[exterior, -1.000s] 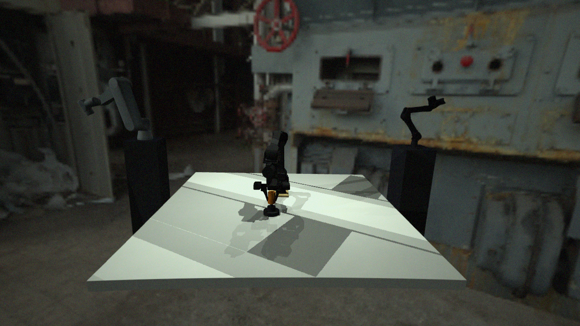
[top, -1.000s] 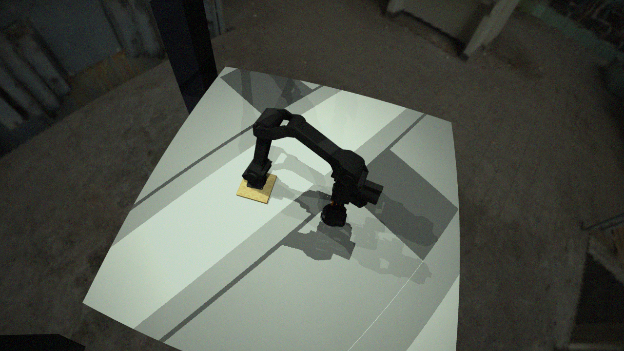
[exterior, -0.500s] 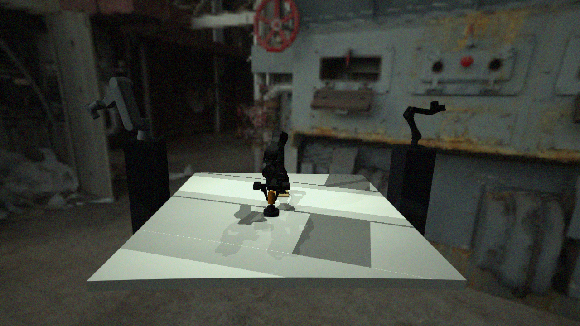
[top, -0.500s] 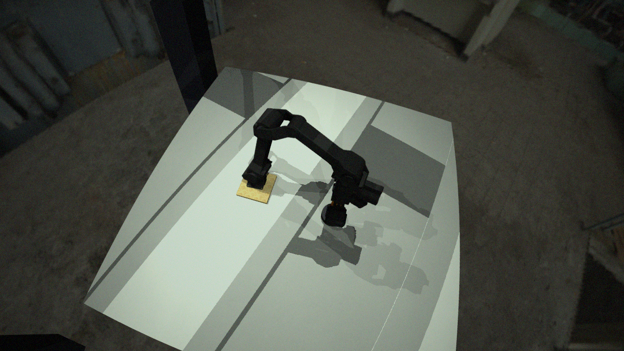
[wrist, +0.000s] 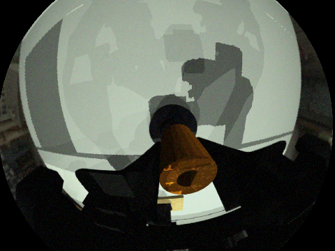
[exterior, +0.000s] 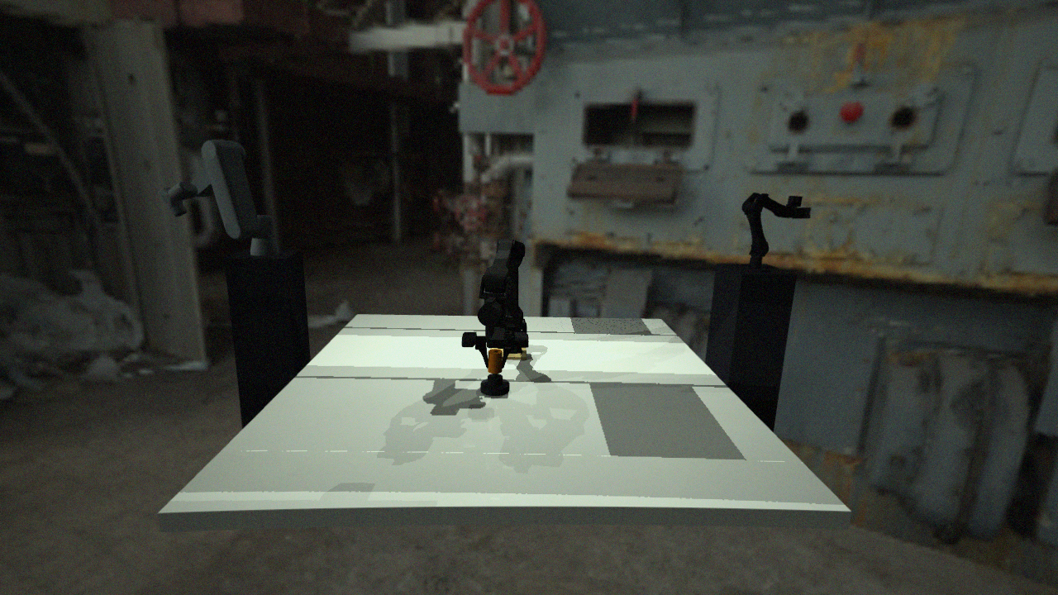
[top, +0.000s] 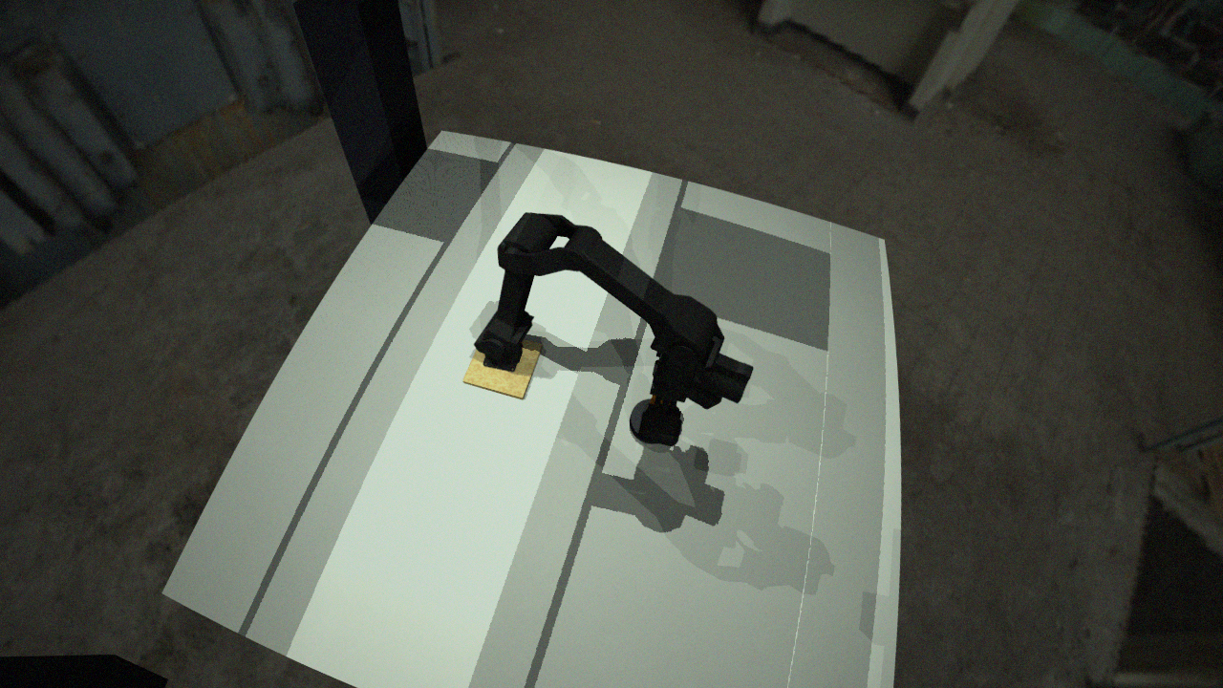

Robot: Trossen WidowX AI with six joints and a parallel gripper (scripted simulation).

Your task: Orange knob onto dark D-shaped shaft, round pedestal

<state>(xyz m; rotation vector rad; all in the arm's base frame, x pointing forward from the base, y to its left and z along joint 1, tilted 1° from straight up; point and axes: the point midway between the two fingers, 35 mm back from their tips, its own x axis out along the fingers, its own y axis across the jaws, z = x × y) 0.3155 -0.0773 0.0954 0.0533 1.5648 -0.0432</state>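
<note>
the end effector [top: 656, 400] [exterior: 494, 361] [wrist: 178, 142] pinched the knob [exterior: 494, 361] [wrist: 186, 158] between its fingers; in the wrist view the pedestal [top: 638, 425] [exterior: 494, 387] [wrist: 171, 116] showed at the knob's twelve o'clock.

Round pedestal [top: 637, 430] [exterior: 494, 387] [wrist: 171, 116]: on the worktop [top: 444, 513] [exterior: 332, 473] [wrist: 279, 87], near side of the arm's base plate [exterior: 519, 356] in the exterior view; knob [exterior: 494, 361] [wrist: 186, 157] directly above pedestal, between the jaws [exterior: 494, 362].
</note>
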